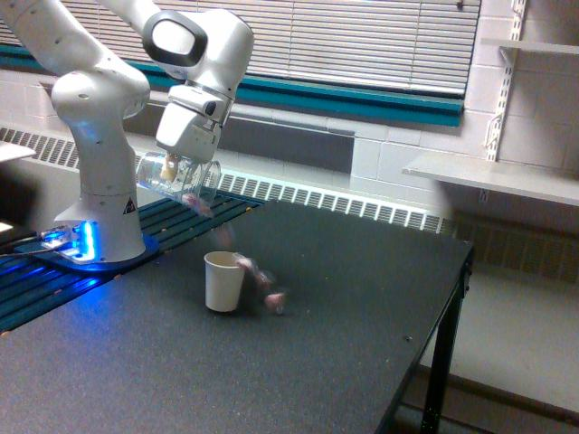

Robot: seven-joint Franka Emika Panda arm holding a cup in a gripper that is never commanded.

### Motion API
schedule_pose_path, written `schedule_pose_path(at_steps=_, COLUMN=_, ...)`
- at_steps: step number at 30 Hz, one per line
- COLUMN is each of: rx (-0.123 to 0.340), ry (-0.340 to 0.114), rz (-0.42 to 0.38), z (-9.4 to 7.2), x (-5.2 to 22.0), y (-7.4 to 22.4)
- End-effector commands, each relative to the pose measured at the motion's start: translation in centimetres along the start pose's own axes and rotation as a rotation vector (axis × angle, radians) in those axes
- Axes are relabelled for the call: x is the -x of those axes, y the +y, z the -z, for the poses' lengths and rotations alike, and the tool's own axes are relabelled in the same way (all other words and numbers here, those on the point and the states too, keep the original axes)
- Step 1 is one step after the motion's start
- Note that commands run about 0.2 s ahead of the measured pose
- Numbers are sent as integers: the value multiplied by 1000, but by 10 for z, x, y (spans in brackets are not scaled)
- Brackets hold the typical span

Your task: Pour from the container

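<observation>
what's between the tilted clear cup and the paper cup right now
In the exterior view, blurred pinkish pieces falling from the clear cup toward the paper cup; some land beside it.
</observation>
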State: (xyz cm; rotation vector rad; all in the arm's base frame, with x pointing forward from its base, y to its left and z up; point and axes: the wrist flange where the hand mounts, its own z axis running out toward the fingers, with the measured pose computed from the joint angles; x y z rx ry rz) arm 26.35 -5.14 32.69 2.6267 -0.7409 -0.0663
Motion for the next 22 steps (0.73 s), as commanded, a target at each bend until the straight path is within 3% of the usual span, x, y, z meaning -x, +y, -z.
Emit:
schedule_pose_path(at_steps=1, rx=29, ry=-17, rz=18, z=-12, x=12, y=-6)
schedule_pose_path(at_steps=22, rx=13, ry=-18, rz=29, z=-12, x=10, y=-7)
